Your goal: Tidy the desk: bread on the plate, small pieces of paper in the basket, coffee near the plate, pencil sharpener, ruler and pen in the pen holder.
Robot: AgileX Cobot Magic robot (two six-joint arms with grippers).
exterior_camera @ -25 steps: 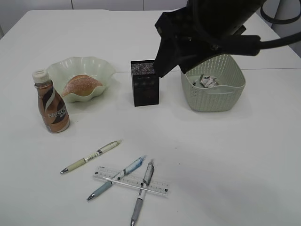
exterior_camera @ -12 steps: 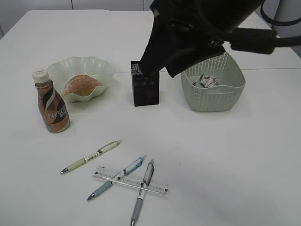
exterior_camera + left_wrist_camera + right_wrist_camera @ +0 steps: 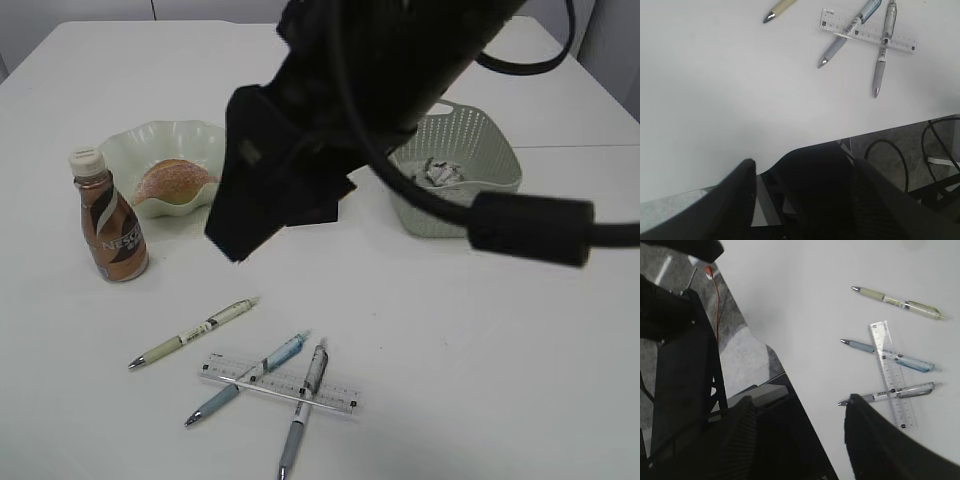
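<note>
The bread lies in the wavy green plate, and the coffee stands just to its front left. Crumpled paper sits in the basket. Near the front, the clear ruler lies on top of a blue pen and a grey pen. A pale green pen lies apart to their left. My right arm hangs over the middle and hides the pen holder. The right gripper is open and empty. The left gripper is open and empty at the desk's edge. No pencil sharpener shows.
The desk is white and plain. In the left wrist view the pens and ruler lie far ahead, with the desk edge and floor cables close below. The right wrist view shows a dark frame beyond the desk edge.
My right arm has swung left and toward the camera, from above the basket to over the pen holder, which it now covers. Nothing on the desk has moved.
</note>
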